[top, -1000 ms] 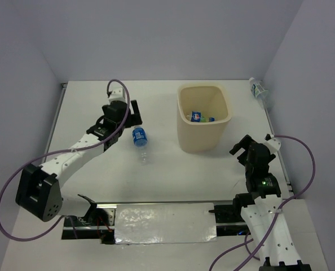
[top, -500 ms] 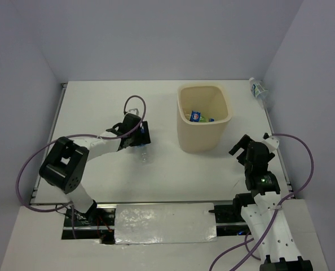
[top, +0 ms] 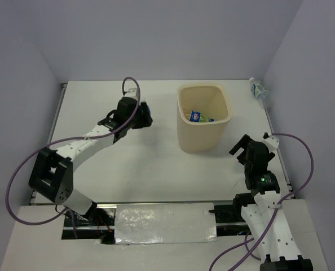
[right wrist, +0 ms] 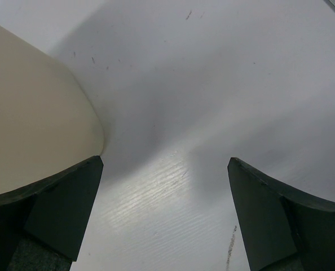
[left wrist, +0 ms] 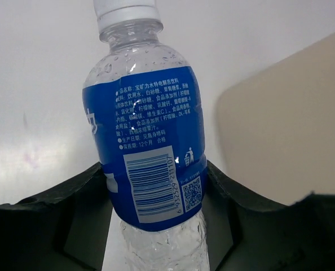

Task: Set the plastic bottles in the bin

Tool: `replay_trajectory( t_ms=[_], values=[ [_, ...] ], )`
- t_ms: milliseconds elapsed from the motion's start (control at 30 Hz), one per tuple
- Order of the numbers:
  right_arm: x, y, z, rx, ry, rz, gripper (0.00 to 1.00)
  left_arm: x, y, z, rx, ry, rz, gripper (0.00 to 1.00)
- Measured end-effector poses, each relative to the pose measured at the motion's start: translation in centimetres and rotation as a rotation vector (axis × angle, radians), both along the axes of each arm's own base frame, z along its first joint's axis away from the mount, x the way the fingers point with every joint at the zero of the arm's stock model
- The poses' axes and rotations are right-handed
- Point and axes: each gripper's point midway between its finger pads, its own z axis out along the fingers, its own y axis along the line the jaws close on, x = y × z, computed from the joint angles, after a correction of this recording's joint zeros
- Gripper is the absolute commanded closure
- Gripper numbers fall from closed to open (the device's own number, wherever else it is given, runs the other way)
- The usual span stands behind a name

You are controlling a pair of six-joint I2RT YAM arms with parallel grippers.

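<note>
- The left claw was clamped on a bottle, one dark finger pressed against each side of its blue label.
- In the left wrist view that bottle pointed its white cap away from the camera. It was clear, with droplets inside the shoulder and a barcode facing me.
- From above, the left claw and bottle sat left of the bin and apart from it, over the bench. I could not tell whether the bottle was clear of the bench surface.
- The bin stood upright right of the bench's middle, mouth open to the top camera. Its beige wall also showed at the right edge of the left wrist view.
- Inside the bin I saw a binned bottle with a blue label lying near the bottom, and a green sliver just beside it, too small to make out further.
- A corner bottle, clear, lay at the far right corner of the bench against the wall, well apart from the bin.
- The right claw was spread wide with only bare bench between its fingers. The bin wall curved close by its left finger.
- From above, the right claw sat near the bin's near right corner without touching it.
</note>
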Motion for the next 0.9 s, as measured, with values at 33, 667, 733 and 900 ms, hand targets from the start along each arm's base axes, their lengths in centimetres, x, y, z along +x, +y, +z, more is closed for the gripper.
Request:
replay_trajectory(
  t_ms=[33,667,733,900],
  values=[
    [0.0,0.0,0.0,0.0,-0.001,0.001,0.0,0.6,-0.6,2.6,-0.023,-0.064,-0.018,0.56],
    [0.4,0.5,1.8,0.01,-0.088,0.032,0.0,0.2,-19.6,29.8,-0.351,-0.821,-0.787,0.26],
    [0.4,0.4,1.8,0.008,-0.087,0.028,0.0,0.7,-21.6,28.6,-0.352,-0.796,-0.824,0.13],
    [0.3,0.0,1.8,0.005,-0.088,0.0,0.0,0.3,-24.8,25.4,-0.33,-0.704,-0.889,0.01]
  ],
)
